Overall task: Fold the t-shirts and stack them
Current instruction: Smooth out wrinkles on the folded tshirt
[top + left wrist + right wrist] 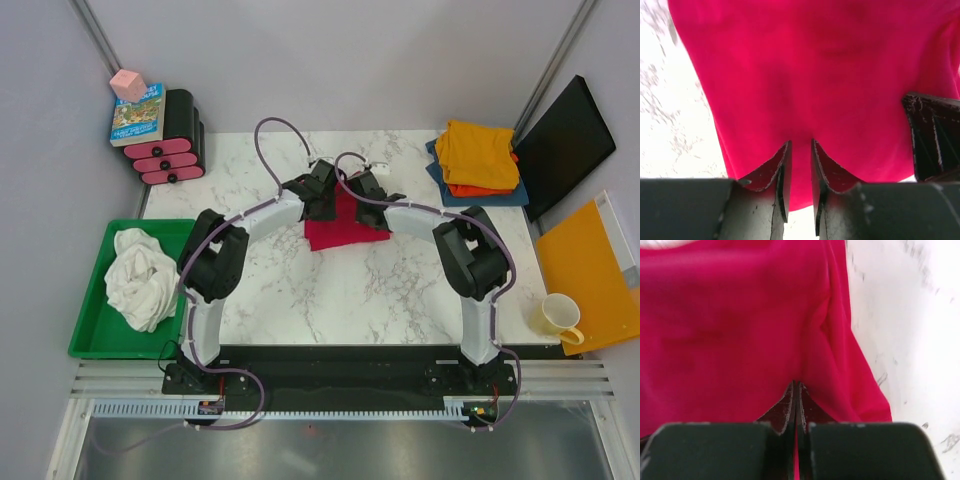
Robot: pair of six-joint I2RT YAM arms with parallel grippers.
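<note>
While the right hand (796,386) pinches the crimson t-shirt (345,235), left hand (800,146) narrowly parted over it; grip unclear

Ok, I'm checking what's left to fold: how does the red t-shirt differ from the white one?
The red t-shirt lies fairly flat on the marble table; the white t-shirt is bunched in a heap in the green tray. The red t-shirt has the left end effector and right end effector at it; the white t-shirt has neither near. Both are plain cloth, and neither is on the folded pile.
</note>
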